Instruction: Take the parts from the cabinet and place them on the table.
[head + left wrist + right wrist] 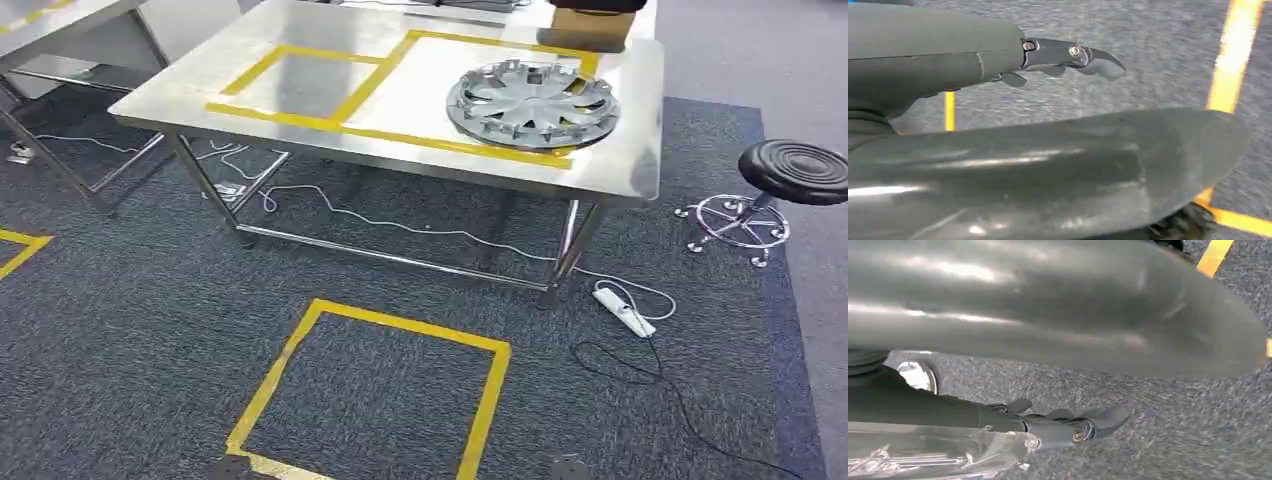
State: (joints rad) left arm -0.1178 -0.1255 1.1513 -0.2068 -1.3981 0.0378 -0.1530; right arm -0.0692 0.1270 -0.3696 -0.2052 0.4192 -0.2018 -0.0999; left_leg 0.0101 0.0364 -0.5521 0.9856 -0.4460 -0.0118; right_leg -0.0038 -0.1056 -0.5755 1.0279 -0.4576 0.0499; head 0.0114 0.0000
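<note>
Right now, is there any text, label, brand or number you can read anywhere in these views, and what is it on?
None is readable.
The hubcap has a centre badge, too small and blurred to read.
The brown box on the table shows no legible print.

Brown box (590, 25) cut off at top edge.

a robotics test lab: a stainless steel table (300, 130) marked with yellow tape, a taped square (375, 395) on grey carpet (120, 330), loose cables, a power strip (623, 310) and a black stool (795, 172).
</note>
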